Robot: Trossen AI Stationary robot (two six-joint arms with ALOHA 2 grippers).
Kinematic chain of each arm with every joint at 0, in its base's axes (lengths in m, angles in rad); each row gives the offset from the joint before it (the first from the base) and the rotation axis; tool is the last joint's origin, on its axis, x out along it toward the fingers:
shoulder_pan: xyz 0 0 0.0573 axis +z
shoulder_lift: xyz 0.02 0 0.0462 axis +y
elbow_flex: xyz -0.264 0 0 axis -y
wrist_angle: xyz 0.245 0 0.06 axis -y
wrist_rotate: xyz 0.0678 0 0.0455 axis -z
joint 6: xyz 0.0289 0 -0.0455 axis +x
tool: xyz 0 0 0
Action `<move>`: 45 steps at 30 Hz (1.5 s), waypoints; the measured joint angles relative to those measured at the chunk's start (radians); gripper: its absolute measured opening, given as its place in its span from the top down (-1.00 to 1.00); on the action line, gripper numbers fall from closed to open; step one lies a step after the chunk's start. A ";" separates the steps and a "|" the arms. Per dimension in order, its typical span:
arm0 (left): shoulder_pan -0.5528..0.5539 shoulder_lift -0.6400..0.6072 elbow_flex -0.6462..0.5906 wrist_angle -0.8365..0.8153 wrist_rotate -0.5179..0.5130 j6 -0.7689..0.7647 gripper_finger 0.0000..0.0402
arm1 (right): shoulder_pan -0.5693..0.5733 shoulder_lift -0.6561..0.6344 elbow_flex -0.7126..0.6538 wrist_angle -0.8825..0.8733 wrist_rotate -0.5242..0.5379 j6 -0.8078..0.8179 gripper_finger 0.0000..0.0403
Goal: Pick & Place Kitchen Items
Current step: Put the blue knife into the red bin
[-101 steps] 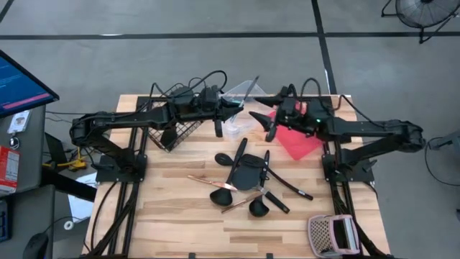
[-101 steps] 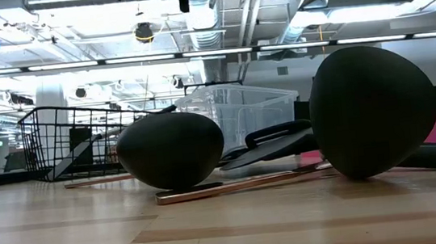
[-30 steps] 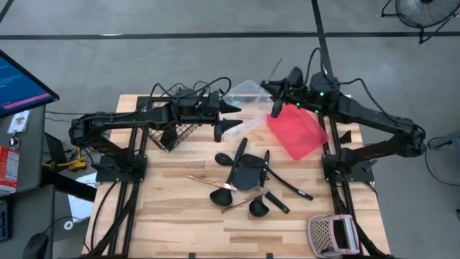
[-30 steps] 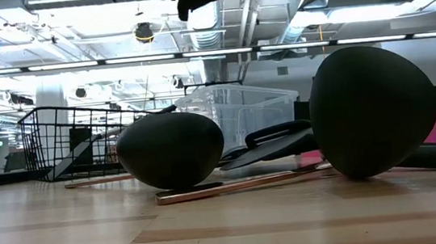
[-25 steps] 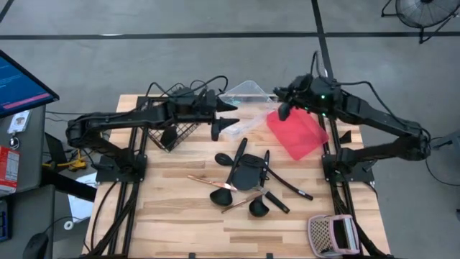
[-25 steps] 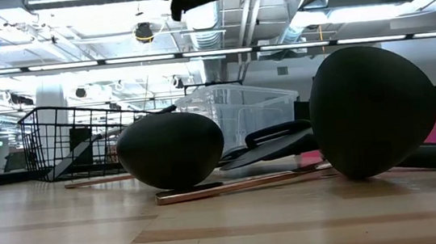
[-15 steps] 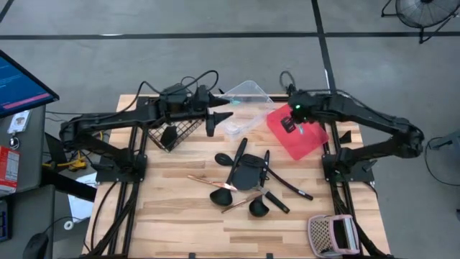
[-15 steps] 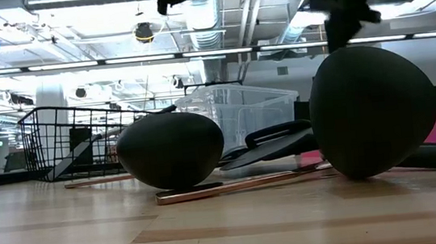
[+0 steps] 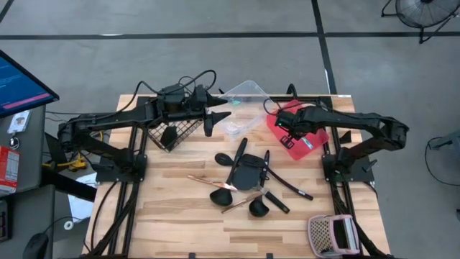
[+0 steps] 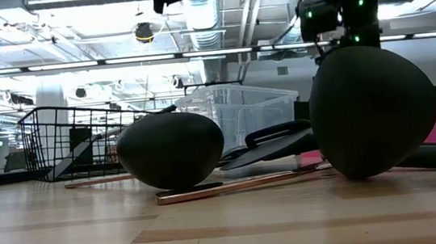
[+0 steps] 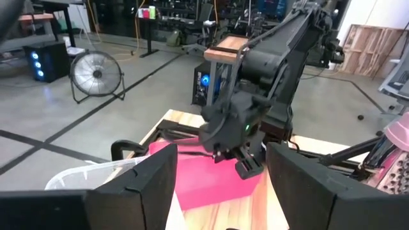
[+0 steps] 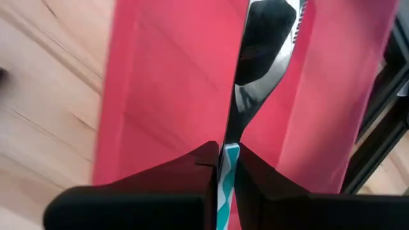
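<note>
Serrated utensil over red tray [image 9: 310, 134].
Your right tool [image 12: 223, 167] pinches its teal-striped handle above the tray; left tool [image 9: 215, 115] hangs wide near the clear tub [image 9: 244, 97]; other utensils [image 9: 248, 173] lie mid-desk.

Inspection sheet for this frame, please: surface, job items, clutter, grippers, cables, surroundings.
Surface: wooden table, no spills seen.
Job's things: black utensil pile mid-table; steel serrated utensil with teal-striped handle over the red tray.
Clutter: wire basket, clear tub, perforated box at a corner.
Grippers: right gripper shut on the serrated utensil above the tray; left gripper open, raised between basket and tub.
Cables: black loops on both arms.
Surroundings: monitor, floor fan; no person seen.
</note>
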 joint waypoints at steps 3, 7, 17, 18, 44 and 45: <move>0.000 0.000 0.000 -0.002 0.000 0.000 -0.12 | -0.005 0.034 -0.005 0.032 0.002 -0.037 0.91; 0.000 0.000 0.000 -0.006 0.000 0.000 -0.12 | -0.013 0.074 -0.005 0.076 0.001 -0.064 0.88; 0.000 0.000 0.000 -0.006 0.000 -0.007 -0.10 | -0.019 0.118 -0.005 0.082 0.001 -0.106 0.84; 0.000 0.000 0.000 -0.006 0.000 -0.008 -0.11 | -0.019 0.118 -0.005 0.082 0.001 -0.113 0.83; 0.000 0.000 0.000 -0.006 0.000 -0.008 -0.09 | -0.077 0.118 -0.005 0.119 -0.025 -0.142 0.75; 0.000 0.000 0.000 -0.006 0.001 -0.008 -0.09 | -0.077 0.118 -0.005 0.119 -0.025 -0.142 0.73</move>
